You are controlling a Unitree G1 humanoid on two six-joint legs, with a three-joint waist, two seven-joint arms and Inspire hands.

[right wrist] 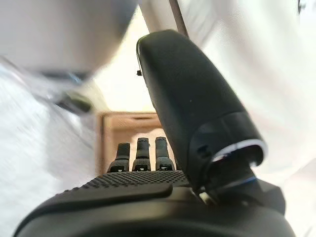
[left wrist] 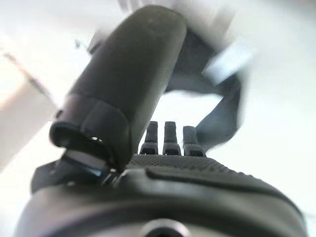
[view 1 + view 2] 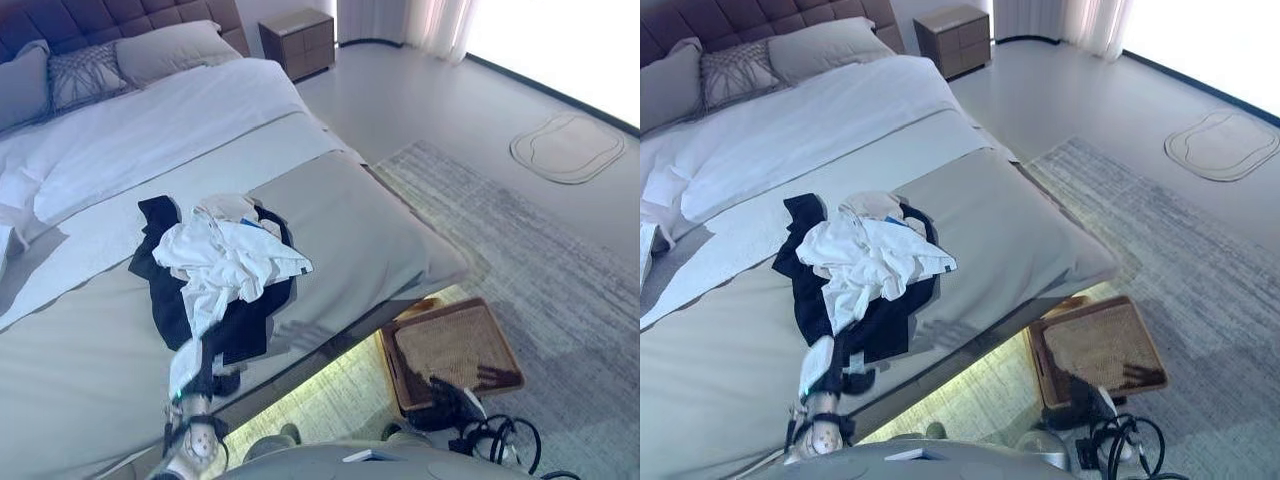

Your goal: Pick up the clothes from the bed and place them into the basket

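A pile of clothes lies in the middle of the bed (image 3: 370,230): a white garment (image 3: 230,258) on top of a dark navy one (image 3: 250,328). My left hand (image 3: 215,378) is at the bed's near edge, just below the dark garment's hem, with its fingers straight. Its wrist view shows the hand (image 2: 163,173) open and the dark cloth (image 2: 224,111) past the fingers. The brown woven basket (image 3: 455,345) stands on the floor by the bed's foot. My right hand (image 3: 447,398) hangs open and empty at the basket's near edge. The basket (image 1: 126,131) also shows in the right wrist view.
Pillows (image 3: 170,48) and a white duvet (image 3: 150,125) lie at the head of the bed. A wooden nightstand (image 3: 298,40) stands at the far right of the bed. A grey rug (image 3: 540,260) lies under the basket, and an oval mat (image 3: 568,147) lies further right.
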